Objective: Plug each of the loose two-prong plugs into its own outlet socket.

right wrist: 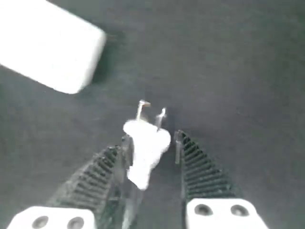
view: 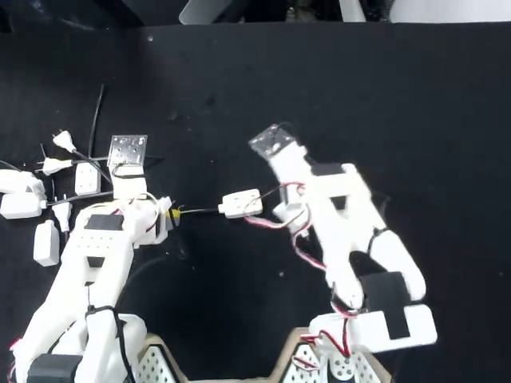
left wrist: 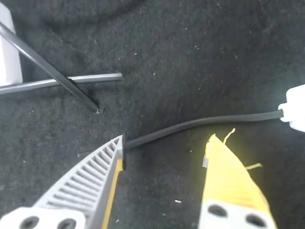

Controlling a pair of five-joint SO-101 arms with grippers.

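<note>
A white outlet socket (view: pixel 241 203) lies mid-table on the black mat, and its black cable (view: pixel 200 211) runs left to my left gripper (view: pixel 166 215). In the left wrist view that gripper (left wrist: pixel 166 139) is open. The cable (left wrist: pixel 200 123) crosses between the grey and yellow fingers to the socket's end (left wrist: pixel 298 107). My right gripper (view: pixel 271 209) sits just right of the socket. In the right wrist view it (right wrist: pixel 148 140) is part open around a white two-prong plug (right wrist: pixel 143 157). The prongs (right wrist: pixel 151 112) point away from the gripper, towards the socket block (right wrist: pixel 52 52).
Several more white plugs (view: pixel 60 142) and sockets (view: pixel 86 177) with black cables cluster at the table's left edge, beside the left arm. A long white block (view: pixel 46 243) lies nearest the front. Two crossing black cables (left wrist: pixel 57 81) lie ahead of the left gripper.
</note>
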